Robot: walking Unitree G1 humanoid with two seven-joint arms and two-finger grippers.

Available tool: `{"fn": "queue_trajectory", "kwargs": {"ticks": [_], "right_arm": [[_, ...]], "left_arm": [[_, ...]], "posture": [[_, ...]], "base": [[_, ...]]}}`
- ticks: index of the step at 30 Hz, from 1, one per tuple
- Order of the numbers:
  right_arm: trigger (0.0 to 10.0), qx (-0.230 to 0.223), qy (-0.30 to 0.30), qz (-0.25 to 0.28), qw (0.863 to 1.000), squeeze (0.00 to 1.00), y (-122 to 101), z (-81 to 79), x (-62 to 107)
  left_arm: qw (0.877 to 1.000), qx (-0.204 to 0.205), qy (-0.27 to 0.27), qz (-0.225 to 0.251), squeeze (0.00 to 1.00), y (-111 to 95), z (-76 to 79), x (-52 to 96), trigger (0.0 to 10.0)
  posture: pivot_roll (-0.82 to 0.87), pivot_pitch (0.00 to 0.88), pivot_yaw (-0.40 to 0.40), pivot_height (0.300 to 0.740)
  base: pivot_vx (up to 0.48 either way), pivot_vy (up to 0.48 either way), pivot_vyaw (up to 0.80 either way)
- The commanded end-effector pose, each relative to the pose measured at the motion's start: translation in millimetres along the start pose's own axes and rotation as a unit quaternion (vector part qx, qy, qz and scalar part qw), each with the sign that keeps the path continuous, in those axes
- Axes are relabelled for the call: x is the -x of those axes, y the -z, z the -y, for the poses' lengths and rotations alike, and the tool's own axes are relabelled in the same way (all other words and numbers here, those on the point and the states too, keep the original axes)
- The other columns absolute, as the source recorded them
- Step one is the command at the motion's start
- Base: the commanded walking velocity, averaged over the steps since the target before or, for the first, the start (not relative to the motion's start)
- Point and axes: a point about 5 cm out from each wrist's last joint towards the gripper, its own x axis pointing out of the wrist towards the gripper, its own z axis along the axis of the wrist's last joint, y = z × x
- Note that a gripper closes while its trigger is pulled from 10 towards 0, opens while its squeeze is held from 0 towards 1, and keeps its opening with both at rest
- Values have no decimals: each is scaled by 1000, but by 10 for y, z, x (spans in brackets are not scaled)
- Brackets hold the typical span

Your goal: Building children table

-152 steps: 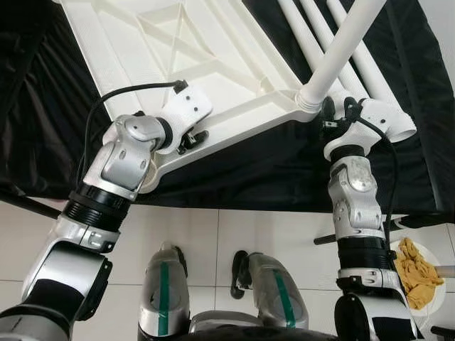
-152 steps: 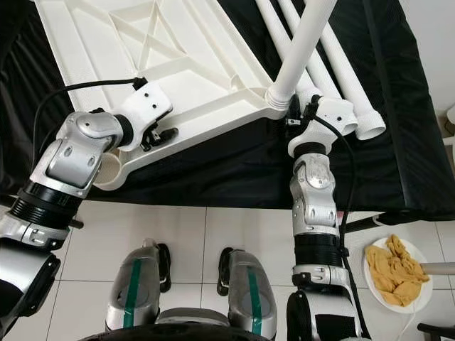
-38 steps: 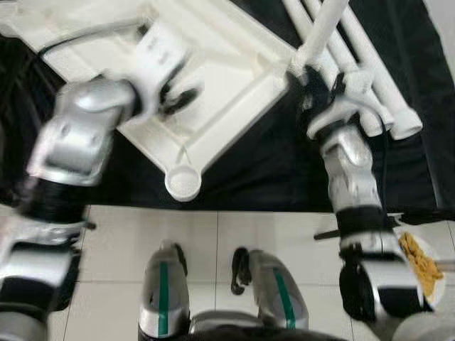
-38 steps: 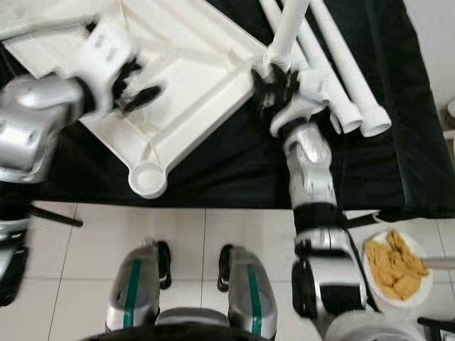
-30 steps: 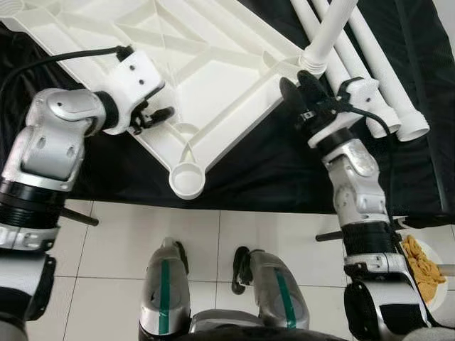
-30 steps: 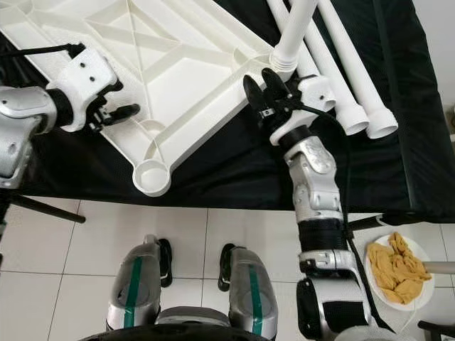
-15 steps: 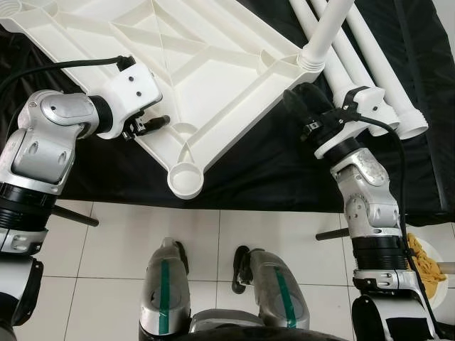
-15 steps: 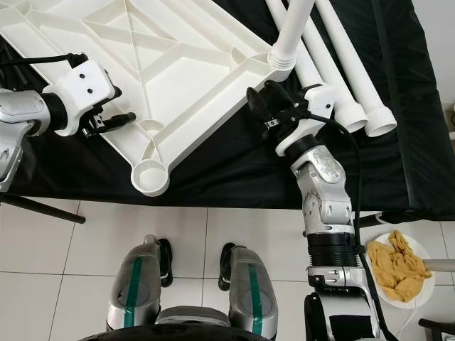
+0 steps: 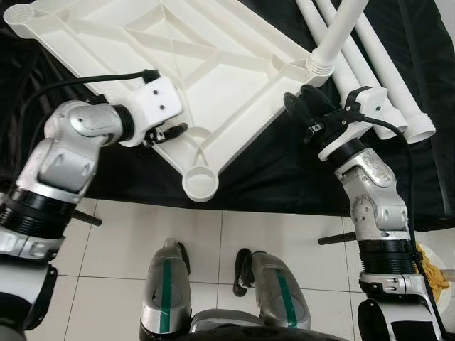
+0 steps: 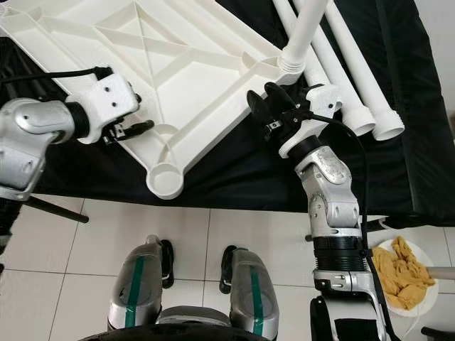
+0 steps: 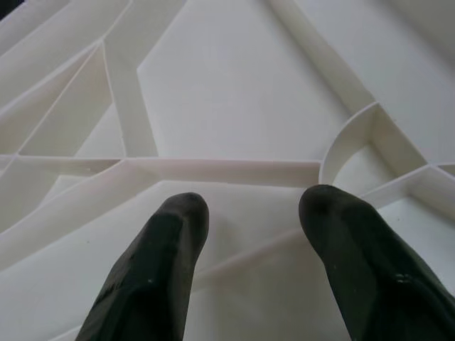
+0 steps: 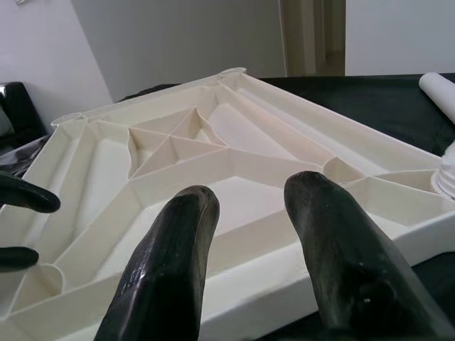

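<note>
Left eye view: the white tabletop lies upside down on a black cloth, ribs up, one leg standing in its far corner socket. The left gripper pushes against the near edge beside an empty socket, fingers apart. The right gripper sits just off the tabletop's right edge, fingers spread, holding nothing. Spare legs lie alongside.

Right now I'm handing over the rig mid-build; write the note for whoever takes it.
Left gripper: jaws open, against the ribbed underside of the upturned white plastic tabletop, near its edge.
Right gripper: jaws open, holding nothing, beside the tabletop's corner.
Done: one white tubular leg stands in that corner's socket.
Left: the empty round socket at the near corner; loose white legs lie on the black cloth, at the robot's right.
</note>
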Motion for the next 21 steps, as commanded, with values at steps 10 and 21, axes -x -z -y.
{"fn": "queue_trajectory", "kwargs": {"ticks": [10, 21], "right_arm": [[10000, -1, 11, -6, 1000, 0, -27, 12, 54], [10000, -3, 14, -13, 1000, 0, -24, 9, 65]], "left_arm": [[998, 41, 33, -22, 0, 20, 260, -347, 10000], [997, 74, -8, -32, 0, 17, 204, -476, 10000]], "posture": [[29, 73, -15, 740], [23, 64, -15, 740]], "base": [[0, 0, 0], [0, 0, 0]]}}
